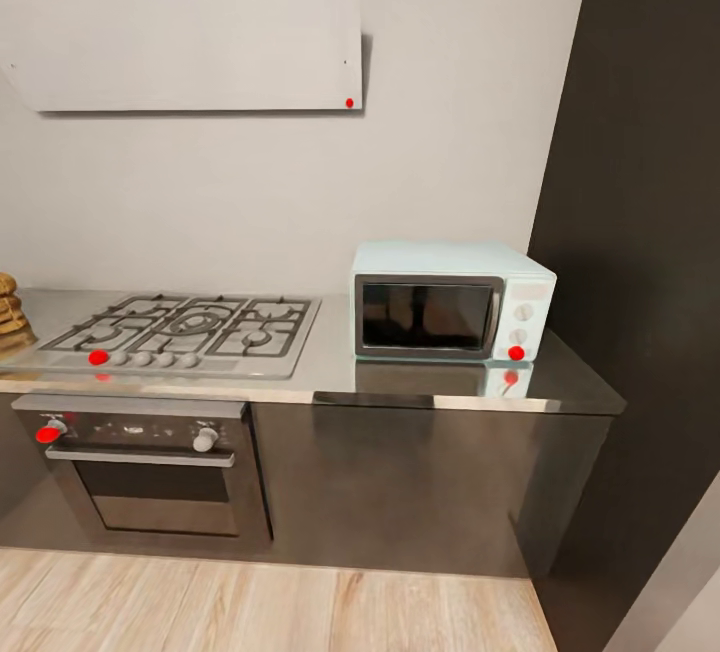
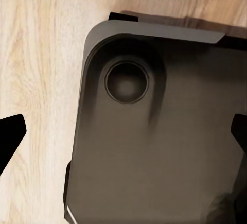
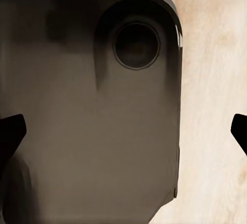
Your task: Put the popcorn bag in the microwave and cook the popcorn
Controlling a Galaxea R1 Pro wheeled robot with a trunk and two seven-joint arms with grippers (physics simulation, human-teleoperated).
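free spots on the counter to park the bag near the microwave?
Bare countertop runs between the gas hob and the microwave, and in a strip in front of the microwave door. A narrower patch lies to its right, by the dark wall panel. The left end is crowded: hob, then the popcorn bag at the picture's edge.

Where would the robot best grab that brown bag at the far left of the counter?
Probably by the thick rolled rim at its top, coming from above or the front. The popcorn bag stands cut off at the picture's edge beside the gas hob, so its shape is hard to judge.

Dark rounded base panel over wood floor; fingertips apart.
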